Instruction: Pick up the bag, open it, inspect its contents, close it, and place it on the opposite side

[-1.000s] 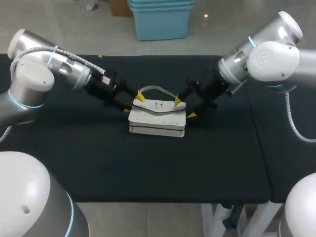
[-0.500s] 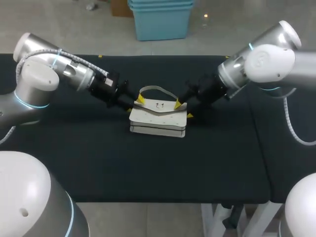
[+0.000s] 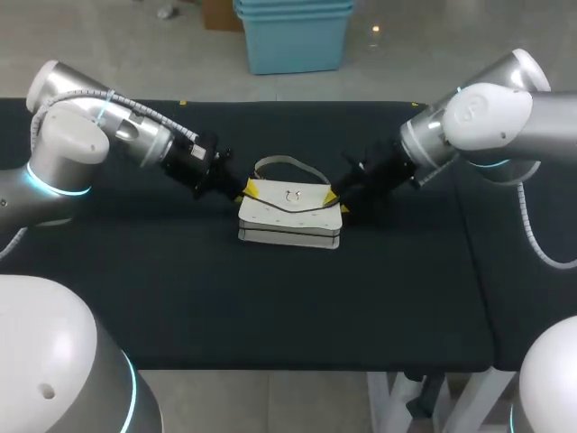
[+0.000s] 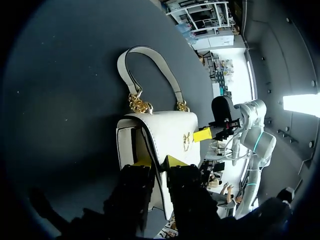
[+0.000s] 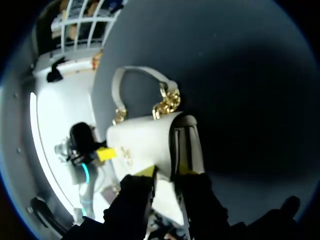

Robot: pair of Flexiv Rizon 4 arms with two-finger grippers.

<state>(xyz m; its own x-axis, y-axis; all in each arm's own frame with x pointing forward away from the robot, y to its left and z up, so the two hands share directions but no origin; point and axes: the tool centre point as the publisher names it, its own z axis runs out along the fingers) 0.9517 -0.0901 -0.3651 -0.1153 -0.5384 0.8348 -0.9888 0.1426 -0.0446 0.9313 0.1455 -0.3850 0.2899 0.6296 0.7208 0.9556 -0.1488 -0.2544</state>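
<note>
Fingers of our left gripper [image 4: 159, 161] and right gripper [image 5: 167, 171] clamp the white handbag [image 3: 288, 221] by its left and right ends; we judge it light, semi-stiff

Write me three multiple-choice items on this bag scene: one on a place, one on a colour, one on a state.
1. The bag lies:
A. at the left edge of the table
B. mid-table, between the left gripper and the right gripper
C. hanging above the table

2. The bag's chain links are:
A. silver
B. black
C. gold

3. The left gripper is:
A. shut on the bag's end
B. wide open, clear of the bag
C. shut beside the bag, holding nothing

Answers: B, the head view shows a gripper at each end of it; C, both wrist views show gold links; A, the left wrist view shows its fingers pinching the bag's end.
</note>
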